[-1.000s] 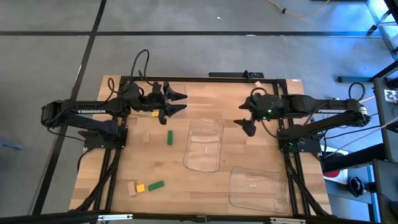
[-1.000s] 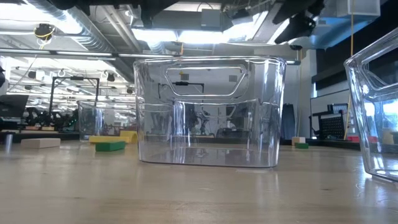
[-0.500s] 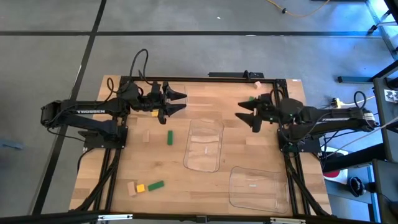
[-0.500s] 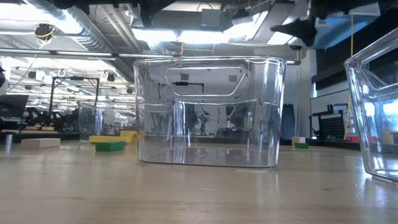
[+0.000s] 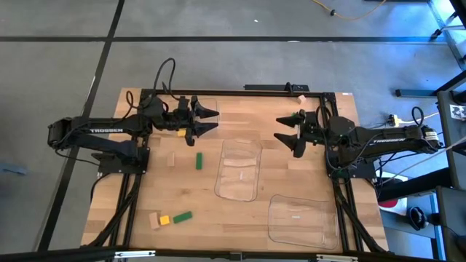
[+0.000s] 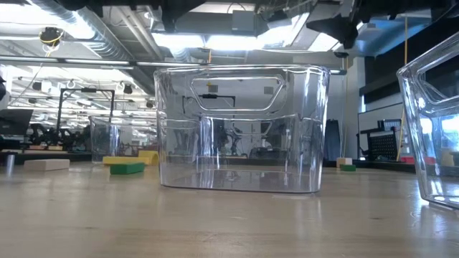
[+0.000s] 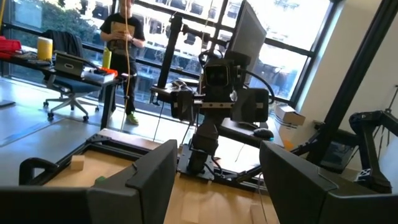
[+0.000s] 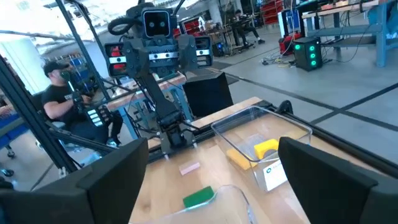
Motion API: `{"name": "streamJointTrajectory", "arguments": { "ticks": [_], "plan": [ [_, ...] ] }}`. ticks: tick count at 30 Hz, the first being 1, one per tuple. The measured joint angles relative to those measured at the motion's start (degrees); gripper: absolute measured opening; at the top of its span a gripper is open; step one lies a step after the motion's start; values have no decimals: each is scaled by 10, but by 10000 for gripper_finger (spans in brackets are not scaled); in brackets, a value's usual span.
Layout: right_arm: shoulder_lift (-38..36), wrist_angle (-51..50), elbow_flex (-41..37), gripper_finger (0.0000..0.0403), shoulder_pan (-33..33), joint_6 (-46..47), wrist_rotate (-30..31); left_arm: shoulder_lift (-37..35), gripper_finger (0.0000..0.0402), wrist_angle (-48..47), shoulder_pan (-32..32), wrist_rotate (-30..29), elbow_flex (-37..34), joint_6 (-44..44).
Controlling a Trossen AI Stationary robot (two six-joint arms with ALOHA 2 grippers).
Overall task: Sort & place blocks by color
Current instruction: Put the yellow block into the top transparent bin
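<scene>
Blocks, small green (image 5: 198,161), yellow (image 5: 164,219) and tan (image 5: 153,221) pieces, lie scattered overhead, while both wrist views show left gripper (image 5: 209,118) part open and right gripper (image 5: 286,135) spread wide, both empty.

Three clear plastic trays (image 5: 239,169) on a wooden table (image 5: 291,178); people beyond, one seated (image 8: 62,102).

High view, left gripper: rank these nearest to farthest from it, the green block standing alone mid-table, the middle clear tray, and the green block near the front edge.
Measured from the left gripper, which is open at the table's back left:
1. Lone green block, just in front of the gripper.
2. Middle clear tray, toward the table's centre, on the gripper's right.
3. Front green block, near the front edge beside a yellow block.
</scene>
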Motion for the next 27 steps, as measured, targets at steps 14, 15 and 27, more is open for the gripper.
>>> {"name": "streamJointTrajectory", "arguments": {
  "ticks": [14, 15, 27],
  "plan": [
    [0, 0, 0, 362, 0, 5, 0, 0, 220, -238, -36, 33, 70, -44],
    [0, 0, 0, 362, 0, 15, 0, 1, 220, -311, -55, 36, 92, -43],
    [0, -18, 0, 362, 0, 17, 0, 88, 220, -736, -451, -119, 193, -265]
  ]
}}
